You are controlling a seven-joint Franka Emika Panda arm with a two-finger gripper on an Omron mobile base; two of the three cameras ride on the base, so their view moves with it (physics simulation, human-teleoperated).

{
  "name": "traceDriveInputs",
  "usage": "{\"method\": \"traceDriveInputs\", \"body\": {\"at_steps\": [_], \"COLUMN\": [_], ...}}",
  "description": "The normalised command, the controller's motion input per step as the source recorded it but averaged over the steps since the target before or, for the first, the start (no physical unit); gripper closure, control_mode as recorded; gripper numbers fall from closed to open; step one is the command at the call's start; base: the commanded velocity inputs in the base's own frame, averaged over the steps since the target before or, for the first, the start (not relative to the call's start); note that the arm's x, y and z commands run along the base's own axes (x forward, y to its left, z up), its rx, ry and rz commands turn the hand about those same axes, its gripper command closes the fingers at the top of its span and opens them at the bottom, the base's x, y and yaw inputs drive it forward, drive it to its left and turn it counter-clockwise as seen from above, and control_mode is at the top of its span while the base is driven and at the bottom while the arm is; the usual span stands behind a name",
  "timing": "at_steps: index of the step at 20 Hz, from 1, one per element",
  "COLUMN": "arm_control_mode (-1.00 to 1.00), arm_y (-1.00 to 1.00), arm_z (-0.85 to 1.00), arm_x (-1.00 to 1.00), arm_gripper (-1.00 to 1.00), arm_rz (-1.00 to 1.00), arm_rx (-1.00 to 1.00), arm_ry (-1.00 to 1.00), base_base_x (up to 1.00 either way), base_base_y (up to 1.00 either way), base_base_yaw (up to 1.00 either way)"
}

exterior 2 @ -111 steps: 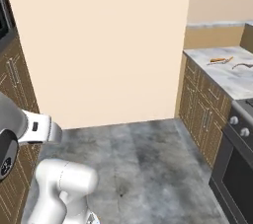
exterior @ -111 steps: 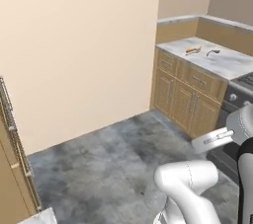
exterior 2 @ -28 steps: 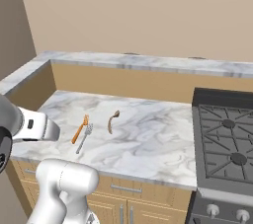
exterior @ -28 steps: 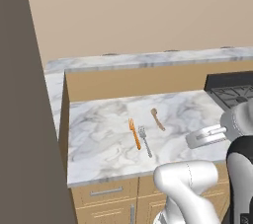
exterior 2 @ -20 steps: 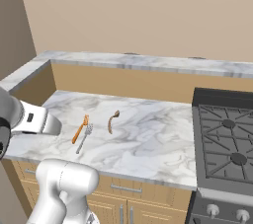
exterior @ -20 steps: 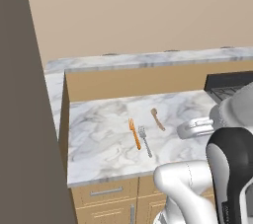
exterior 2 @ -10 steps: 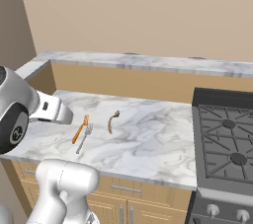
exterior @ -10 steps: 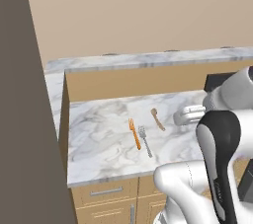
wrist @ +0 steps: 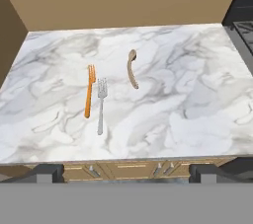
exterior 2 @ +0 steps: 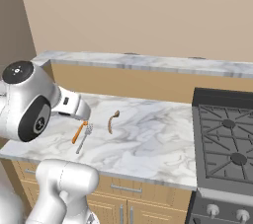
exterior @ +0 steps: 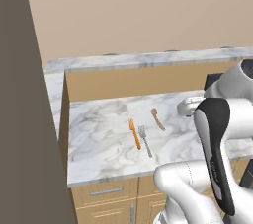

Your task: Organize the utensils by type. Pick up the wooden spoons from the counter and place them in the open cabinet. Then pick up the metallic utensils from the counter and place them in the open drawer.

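Observation:
On the marbled counter (wrist: 188,94) lie three utensils close together. A short curved brown wooden spoon (wrist: 132,68) is furthest back. To its left lies an orange-brown wooden utensil (wrist: 89,91) with a tined head. A slim silver fork (wrist: 101,105) lies right beside it. In the left base view they are the spoon (exterior: 157,119), the orange piece (exterior: 134,133) and the fork (exterior: 145,140). My gripper (wrist: 126,174) hangs open and empty above the counter's front edge, well short of the utensils. The open cabinet and open drawer are out of view.
A black gas stove (exterior 2: 227,139) adjoins the counter on the right. A raised marble-topped ledge (exterior 2: 148,62) with a tan face runs along the back. A tall brown panel (exterior: 24,119) stands at the left. Shut light-wood drawer fronts (exterior: 106,192) sit under the counter.
Since the oldest frames the base drove to this counter. In the last second my arm rose and swung forward over the counter's front. The utensils lie unmoved.

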Motion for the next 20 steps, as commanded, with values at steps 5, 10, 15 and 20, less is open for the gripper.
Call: {"method": "traceDriveInputs", "body": {"at_steps": [5,10,15,20], "arm_control_mode": [-1.0,-1.0,-1.0,-1.0], "arm_y": [-0.43,-0.05,0.0,0.0], "arm_z": [-0.23,-0.16,-0.23,-0.43], "arm_x": [0.47,0.51,0.53,0.34], "arm_gripper": [-1.0,-1.0,-1.0,-1.0], "arm_rz": [-0.01,0.0,0.01,0.03], "arm_rx": [0.0,0.0,0.0,0.0], "arm_ry": [0.15,0.1,0.03,0.0], "base_base_x": [0.0,0.0,0.0,0.0], "base_base_y": [0.0,0.0,0.0,0.0], "base_base_yaw": [0.0,0.0,0.0,0.0]}}
